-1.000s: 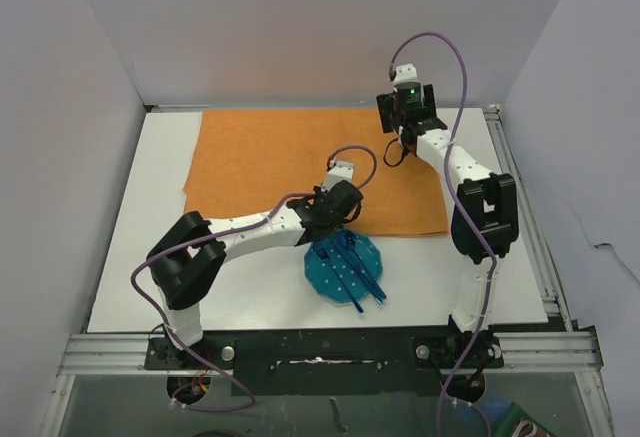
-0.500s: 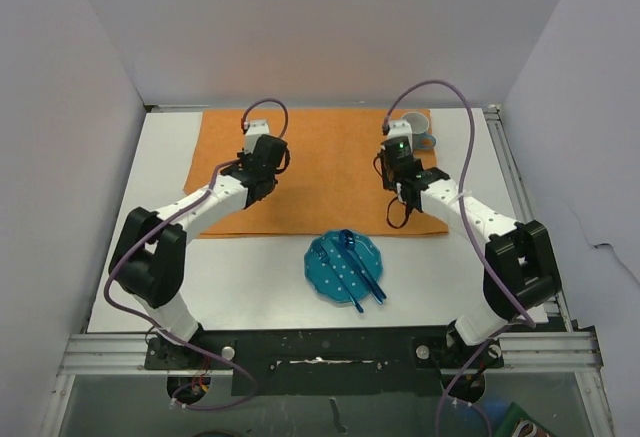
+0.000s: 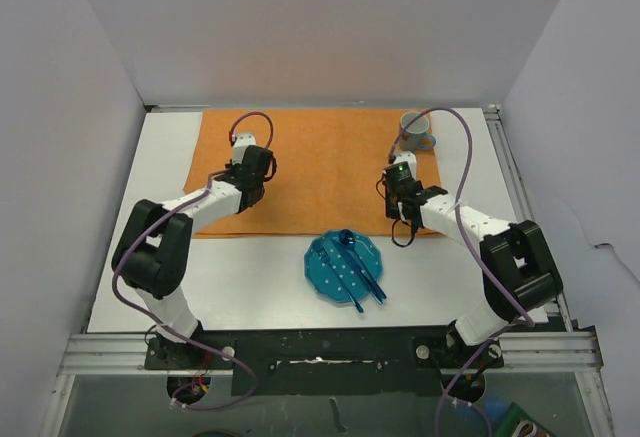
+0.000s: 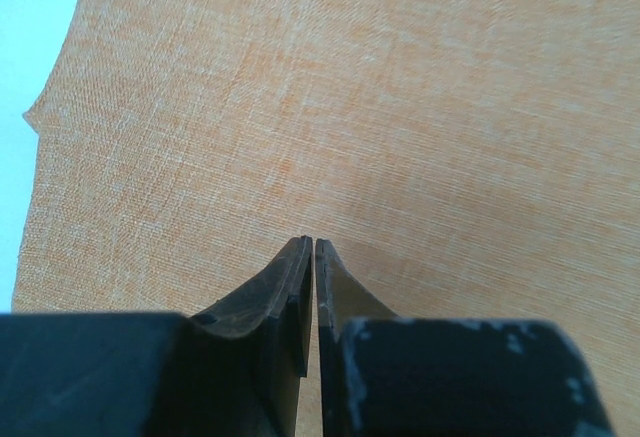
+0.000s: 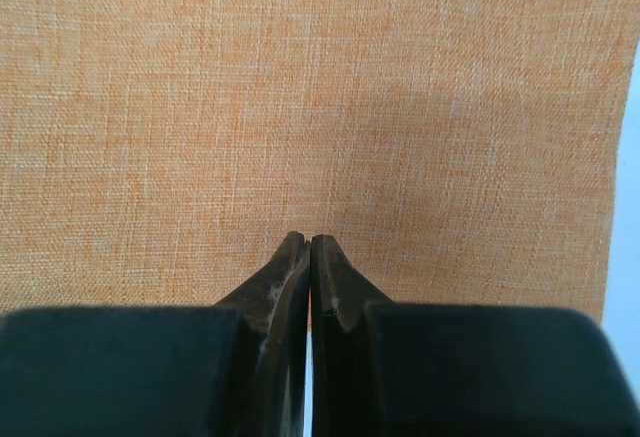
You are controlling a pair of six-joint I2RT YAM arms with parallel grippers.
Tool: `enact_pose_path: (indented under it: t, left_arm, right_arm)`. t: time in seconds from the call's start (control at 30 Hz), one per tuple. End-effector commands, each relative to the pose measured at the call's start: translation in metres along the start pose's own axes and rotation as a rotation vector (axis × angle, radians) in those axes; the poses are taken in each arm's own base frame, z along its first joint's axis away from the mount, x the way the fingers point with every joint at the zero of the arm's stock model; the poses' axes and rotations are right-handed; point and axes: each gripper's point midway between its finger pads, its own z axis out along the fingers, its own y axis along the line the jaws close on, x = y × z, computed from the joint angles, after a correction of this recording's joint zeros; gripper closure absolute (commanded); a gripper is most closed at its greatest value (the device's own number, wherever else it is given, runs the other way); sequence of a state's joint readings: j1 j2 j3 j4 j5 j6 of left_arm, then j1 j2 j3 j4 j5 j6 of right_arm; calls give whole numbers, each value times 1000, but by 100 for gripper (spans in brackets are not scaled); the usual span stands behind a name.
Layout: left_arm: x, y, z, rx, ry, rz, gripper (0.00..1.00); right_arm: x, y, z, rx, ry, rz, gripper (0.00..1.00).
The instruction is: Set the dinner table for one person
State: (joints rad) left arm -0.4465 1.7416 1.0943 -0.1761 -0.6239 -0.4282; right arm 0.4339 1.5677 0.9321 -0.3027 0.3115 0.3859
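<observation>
Dinner tabletop [image 3: 150, 267] bears an orange cloth [image 3: 320, 152], a blue plate [image 3: 314, 265] at its 6 o'clock. Left hand [image 4: 313, 247] and right hand [image 5: 308, 242] are closed, empty.

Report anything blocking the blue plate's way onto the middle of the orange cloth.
Nothing visible. The plate lies by the cloth's near edge; the mug stands at its far right corner, clear of that path.
</observation>
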Motion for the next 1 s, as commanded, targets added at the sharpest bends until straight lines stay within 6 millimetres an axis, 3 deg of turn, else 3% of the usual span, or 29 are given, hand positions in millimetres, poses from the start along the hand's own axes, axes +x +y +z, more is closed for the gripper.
enact_pose_path:
  t: [0.0, 0.17, 0.4, 0.57, 0.7, 0.97]
  left_arm:
    - [10, 17, 35, -39, 5, -56, 95]
    - [40, 33, 61, -118, 109, -49, 97]
    - [45, 37, 54, -143, 148, -57, 97]
    - [57, 36, 37, -141, 208, -57, 98]
    - [59, 33, 13, -148, 210, -32, 98]
    - [64, 13, -32, -107, 215, 20, 98]
  right_arm:
    - [-3, 8, -5, -25, -31, 62, 100]
    - [16, 3, -3, 3, 15, 80, 100]
    - [37, -1, 20, 64, 110, 56, 100]
    - [40, -2, 40, 92, 155, 74, 100]
    - [44, 1, 49, 86, 181, 109, 100]
    - [46, -18, 51, 145, 214, 132, 100]
